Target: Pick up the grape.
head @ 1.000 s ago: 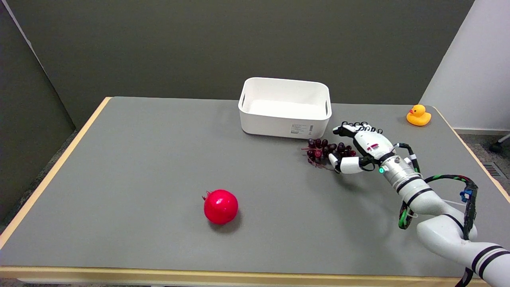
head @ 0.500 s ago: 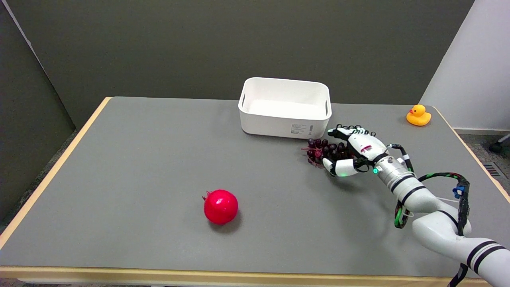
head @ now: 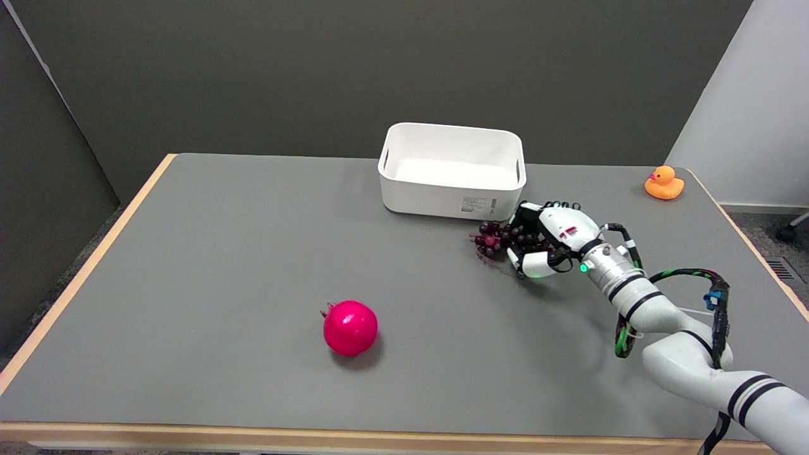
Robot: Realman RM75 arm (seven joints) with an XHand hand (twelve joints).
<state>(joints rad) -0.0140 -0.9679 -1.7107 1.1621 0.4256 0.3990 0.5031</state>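
On the grey worktop with its pale wooden edge (head: 82, 278), the bunch of dark purple grapes (head: 499, 239) lies toward the far right part of the surface, just in front of the near right corner of the white rectangular plastic bin (head: 452, 169). The bunch appears to rest on the worktop, though the view from above does not settle whether any part of it is raised off the surface. The black-and-white right hand (head: 545, 239) sits against the right side of the bunch, its fingers (head: 548, 206) arched over the far side of the grapes and its thumb (head: 532, 264) curled in along their near side, so that the hand wraps around the right half of the bunch and grips it between fingers and thumb; the left end of the bunch and its reddish stems stick out beyond the fingers. The white arm with black bands (head: 670, 335) reaches in from the near right corner of the worktop, with a black and green cable looping beside it

A glossy magenta round pomegranate (head: 349, 327) stands well apart toward the near middle of the worktop. A small yellow rubber duck (head: 663, 182) sits near the far right corner, by the right edge
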